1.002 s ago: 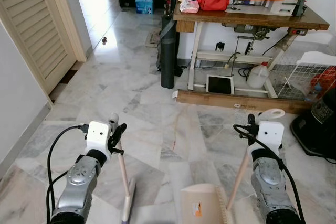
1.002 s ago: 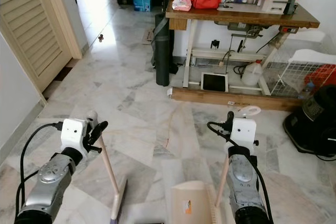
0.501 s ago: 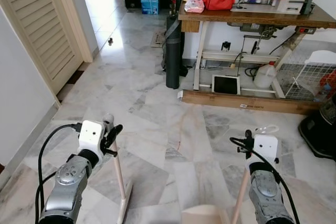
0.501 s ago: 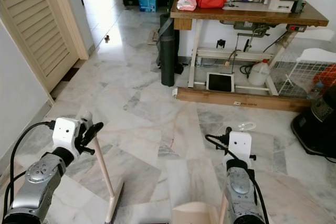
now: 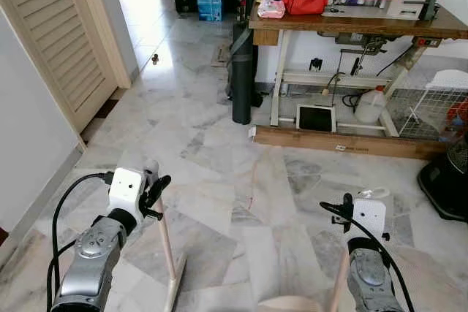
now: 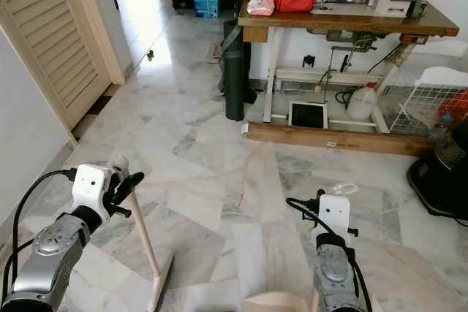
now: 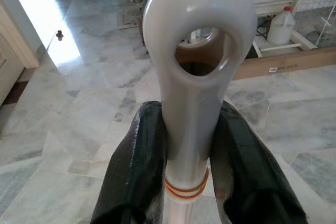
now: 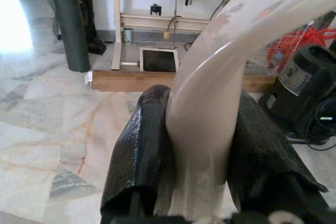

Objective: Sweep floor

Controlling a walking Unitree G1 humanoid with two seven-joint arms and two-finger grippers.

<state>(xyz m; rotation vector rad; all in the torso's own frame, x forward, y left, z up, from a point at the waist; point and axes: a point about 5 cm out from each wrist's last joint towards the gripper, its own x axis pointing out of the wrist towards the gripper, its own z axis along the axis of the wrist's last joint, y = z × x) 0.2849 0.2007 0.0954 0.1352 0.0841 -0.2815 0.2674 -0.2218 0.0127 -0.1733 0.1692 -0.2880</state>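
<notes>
Since a second ago the right gripper has come down, so the dustpan has slid down to a sliver of pale rim at the bottom edge and the right arm sits lower in the picture; the furniture itself has not moved. Left gripper has its fingers clenched on the broom handle just under its white hanging loop; the wooden shaft slants down to the broom head resting on the marble floor in front of the robot. Right gripper has its fingers clamped on the pale dustpan handle, held upright at the robot's right.

My reading is that the task stands at its opening: both tools are in hand, no debris pile is visible, and the robot is looking over the floor toward the sewing surface; next it should draw the broom head across the tiles toward the dustpan, keeping the pan's lip flat to the floor.
</notes>
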